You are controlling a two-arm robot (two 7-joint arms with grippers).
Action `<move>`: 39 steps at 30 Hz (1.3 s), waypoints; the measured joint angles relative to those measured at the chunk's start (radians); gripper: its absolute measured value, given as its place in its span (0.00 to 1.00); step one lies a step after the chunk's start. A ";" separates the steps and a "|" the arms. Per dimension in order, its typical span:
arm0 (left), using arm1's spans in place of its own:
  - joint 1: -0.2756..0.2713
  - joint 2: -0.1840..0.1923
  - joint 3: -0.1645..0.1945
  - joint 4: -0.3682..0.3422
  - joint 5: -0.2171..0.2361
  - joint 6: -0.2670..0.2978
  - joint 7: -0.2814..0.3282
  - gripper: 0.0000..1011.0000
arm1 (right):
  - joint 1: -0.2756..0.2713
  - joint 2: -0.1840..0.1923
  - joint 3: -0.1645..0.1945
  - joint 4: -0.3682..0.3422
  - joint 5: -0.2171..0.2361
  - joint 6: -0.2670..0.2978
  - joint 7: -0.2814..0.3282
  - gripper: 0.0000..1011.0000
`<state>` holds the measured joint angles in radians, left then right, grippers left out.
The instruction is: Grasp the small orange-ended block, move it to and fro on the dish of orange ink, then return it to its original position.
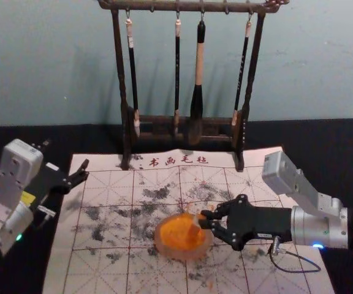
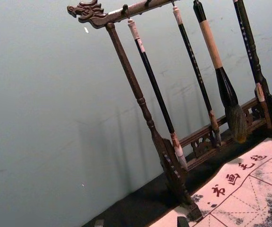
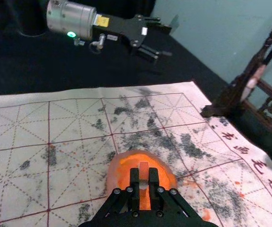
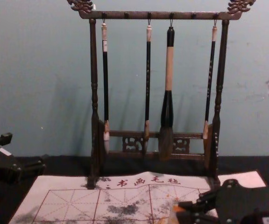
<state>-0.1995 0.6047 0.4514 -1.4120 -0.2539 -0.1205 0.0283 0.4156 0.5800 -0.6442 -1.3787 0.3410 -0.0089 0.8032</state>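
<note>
Tabletop (image 1: 326,138): draped in black cloth, its far edge running along the wall.

Wall (image 1: 41,61): plain, pale blue-green, with faint upright shadows behind the rack.

Mat (image 1: 91,272): pale, laid across the middle of the tabletop; ruled in dark red squares with dashed guides, mottled with grey-black stains and flecked with orange. Four dark red characters (image 1: 178,160) run along its far border.

Rack (image 1: 120,67): dark turned wood with carved ends and a fretted lower rail, upright towards the tabletop's far edge, feet at the mat's far border. Four brushes hang from it: three slender, and one thick brush (image 1: 199,61) with a bare-wood section, second from the right.

Dish (image 1: 164,250): round, rim pinkish, set on the mat nearer the tabletop's near edge than the rack; holds orange ink (image 1: 178,231).

Block (image 3: 144,174): small, upper end orange, middle paler; over the dish, lower end down at the ink.

Right pincer (image 1: 204,219): reaching in from the tabletop's right side, closed on the block above the dish's right part.

Left pincer (image 1: 66,158): parked above the tabletop's left side by the mat's left edge, spread open and holding nothing.
</note>
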 joint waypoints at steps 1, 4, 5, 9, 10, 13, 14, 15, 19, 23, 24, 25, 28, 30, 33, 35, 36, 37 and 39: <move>0.000 0.000 0.000 0.000 0.000 0.000 0.000 0.99 | 0.003 0.000 -0.003 0.002 -0.002 0.000 0.002 0.08; 0.000 0.000 0.000 0.000 0.000 0.000 0.000 0.99 | 0.012 -0.003 -0.015 0.007 -0.006 0.000 0.009 0.08; 0.000 0.000 0.000 0.000 0.000 0.000 0.000 0.99 | 0.015 -0.004 -0.019 0.008 -0.007 0.000 0.012 0.08; 0.000 0.000 0.000 0.000 0.000 0.000 0.000 0.99 | 0.022 -0.006 -0.030 0.011 -0.009 -0.001 0.017 0.08; 0.000 0.000 0.000 0.000 0.000 0.000 0.000 0.99 | 0.023 -0.006 -0.032 0.012 -0.009 -0.001 0.018 0.08; 0.000 0.000 0.000 0.000 0.000 0.000 0.000 0.99 | 0.029 -0.008 -0.039 0.014 -0.010 -0.002 0.023 0.08; 0.000 0.000 0.000 0.000 0.000 0.000 0.000 0.99 | 0.032 -0.009 -0.042 0.017 -0.011 -0.002 0.024 0.08; 0.000 0.000 0.000 0.000 0.000 0.000 0.000 0.99 | 0.034 -0.010 -0.044 0.018 -0.011 -0.002 0.025 0.08; 0.000 0.000 0.000 0.000 0.000 0.000 0.000 0.99 | 0.042 -0.016 -0.052 0.026 -0.014 -0.003 0.026 0.08; 0.000 0.000 0.000 0.000 0.000 0.000 0.000 0.99 | 0.050 -0.023 -0.058 0.036 -0.015 -0.004 0.026 0.08; 0.000 0.000 0.000 0.000 0.000 0.000 0.000 0.99 | 0.052 -0.024 -0.059 0.037 -0.016 -0.004 0.026 0.08; 0.000 0.000 0.000 0.000 0.000 0.000 0.000 0.99 | 0.055 -0.028 -0.060 0.041 -0.016 -0.005 0.026 0.08; 0.000 0.000 0.000 0.000 0.000 0.000 0.000 0.99 | 0.062 -0.035 -0.063 0.052 -0.017 -0.007 0.025 0.08; 0.000 0.000 0.000 0.000 0.000 0.000 0.000 0.99 | 0.066 -0.039 -0.064 0.059 -0.018 -0.009 0.024 0.08; 0.000 0.000 0.000 0.000 0.000 0.000 0.000 0.99 | 0.076 -0.048 -0.065 0.073 -0.021 -0.012 0.021 0.08; 0.000 0.000 0.000 0.000 0.000 0.000 0.000 0.99 | 0.082 -0.054 -0.066 0.085 -0.023 -0.014 0.018 0.08; 0.000 0.000 0.000 0.000 0.000 0.000 0.000 0.99 | 0.084 -0.055 -0.066 0.088 -0.025 -0.015 0.018 0.08; 0.000 0.000 0.000 0.000 0.000 0.000 0.000 0.99 | 0.087 -0.058 -0.066 0.095 -0.026 -0.016 0.016 0.08; 0.000 0.000 0.000 0.000 0.000 0.000 0.000 0.99 | 0.091 -0.060 -0.066 0.102 -0.028 -0.019 0.015 0.08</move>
<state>-0.1995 0.6047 0.4513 -1.4119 -0.2539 -0.1205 0.0283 0.5065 0.5198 -0.7106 -1.2769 0.3131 -0.0274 0.8184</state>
